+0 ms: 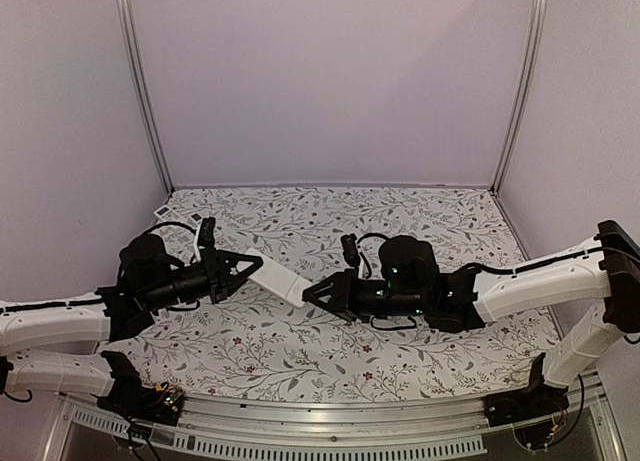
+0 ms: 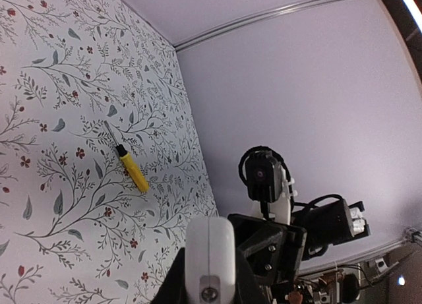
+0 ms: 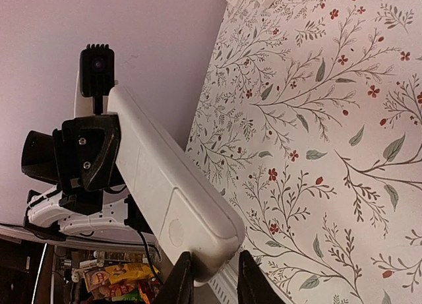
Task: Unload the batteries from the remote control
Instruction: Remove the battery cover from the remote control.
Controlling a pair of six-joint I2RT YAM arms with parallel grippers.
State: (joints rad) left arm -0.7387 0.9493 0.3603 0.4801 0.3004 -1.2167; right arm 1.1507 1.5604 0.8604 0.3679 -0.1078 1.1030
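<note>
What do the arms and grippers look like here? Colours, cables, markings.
Left arm and right arm: white shell links joined by black cylindrical motors. Left gripper and right gripper: black, wedge-shaped, two-fingered. Small black camera and looped black cable at each wrist. Green lights on the right wrist motor. No readable markings.

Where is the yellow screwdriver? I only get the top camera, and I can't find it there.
Observer: The left wrist view shows it. The screwdriver lies flat on the flowery table, with nothing touching it.
Operator: Is the white thing they're holding open?
Observer: In the right wrist view the remote shows its back. I can see seams there, but no open compartment.
Operator: Does it have a screw?
Observer: The left wrist view shows what looks like a small screw at the remote's near end.
</note>
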